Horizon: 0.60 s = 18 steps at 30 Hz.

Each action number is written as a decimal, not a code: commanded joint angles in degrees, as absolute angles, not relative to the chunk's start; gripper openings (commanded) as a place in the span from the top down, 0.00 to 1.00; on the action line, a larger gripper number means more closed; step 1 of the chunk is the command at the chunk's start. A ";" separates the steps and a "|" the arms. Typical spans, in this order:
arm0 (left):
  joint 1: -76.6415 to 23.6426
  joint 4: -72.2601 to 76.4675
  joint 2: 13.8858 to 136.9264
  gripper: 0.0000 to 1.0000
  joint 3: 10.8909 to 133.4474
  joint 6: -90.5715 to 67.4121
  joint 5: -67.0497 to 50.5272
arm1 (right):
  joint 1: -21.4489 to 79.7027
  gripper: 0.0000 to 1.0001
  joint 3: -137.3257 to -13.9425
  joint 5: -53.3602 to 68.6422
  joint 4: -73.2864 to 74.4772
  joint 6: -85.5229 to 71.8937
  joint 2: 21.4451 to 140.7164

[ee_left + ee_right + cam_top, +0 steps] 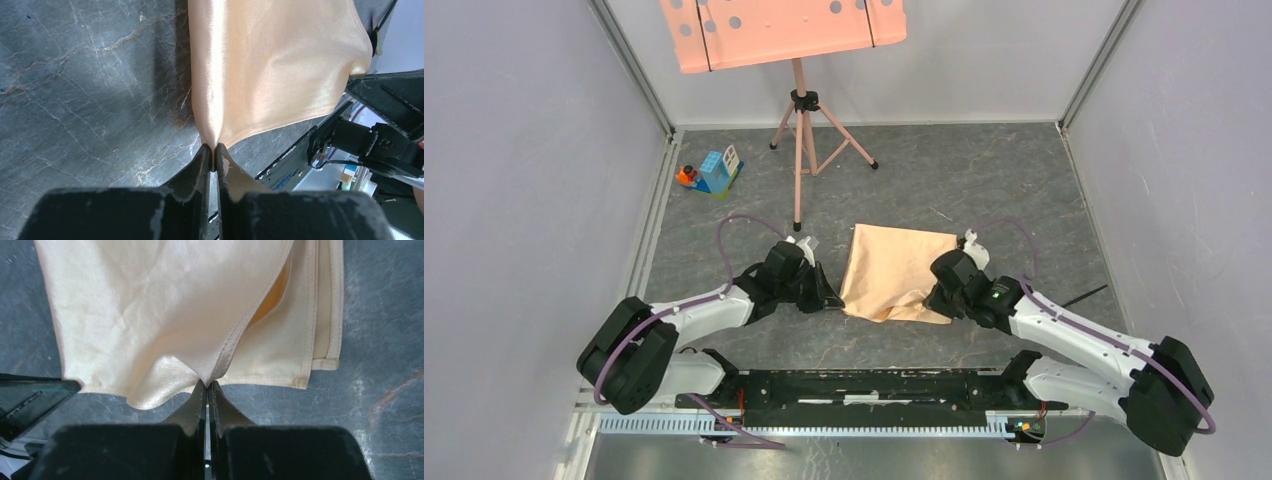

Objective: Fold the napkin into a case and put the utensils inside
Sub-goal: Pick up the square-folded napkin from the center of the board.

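The peach-orange satin napkin (896,270) lies folded in layers on the dark marbled table, between my two arms. My left gripper (834,297) is shut on the napkin's near left corner; in the left wrist view its jaws pinch the cloth (270,65) at the tips (214,150). My right gripper (932,298) is shut on the near right corner of the top layer; in the right wrist view the cloth (150,315) rises from the pinched tip (207,383), with lower layers showing at the right. A slim black utensil (1086,296) shows beyond my right arm. No case is formed.
A salmon-pink perforated music-stand tray (784,30) on a pink tripod (802,150) stands at the back. A small toy-block house (716,172) sits at the back left. Grey walls close in both sides. A black rail (874,385) runs along the near edge.
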<state>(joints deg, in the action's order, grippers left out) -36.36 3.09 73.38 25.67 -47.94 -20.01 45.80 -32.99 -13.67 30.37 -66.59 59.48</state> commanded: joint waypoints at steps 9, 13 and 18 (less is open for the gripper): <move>-36.13 0.27 70.25 0.91 31.36 -49.09 -21.15 | 35.54 1.00 -32.48 -9.67 22.92 -54.14 52.58; -36.08 -2.57 69.64 0.91 32.36 -49.30 -21.15 | 34.28 1.00 -33.89 -6.72 24.56 -53.31 51.66; -36.12 -4.50 68.15 0.89 33.03 -49.49 -20.96 | 34.33 1.00 -35.15 -2.00 27.09 -54.43 50.40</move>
<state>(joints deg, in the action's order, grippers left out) -36.36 -2.46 70.17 30.52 -48.01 -20.05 34.39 -32.16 -6.39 25.52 -55.13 51.90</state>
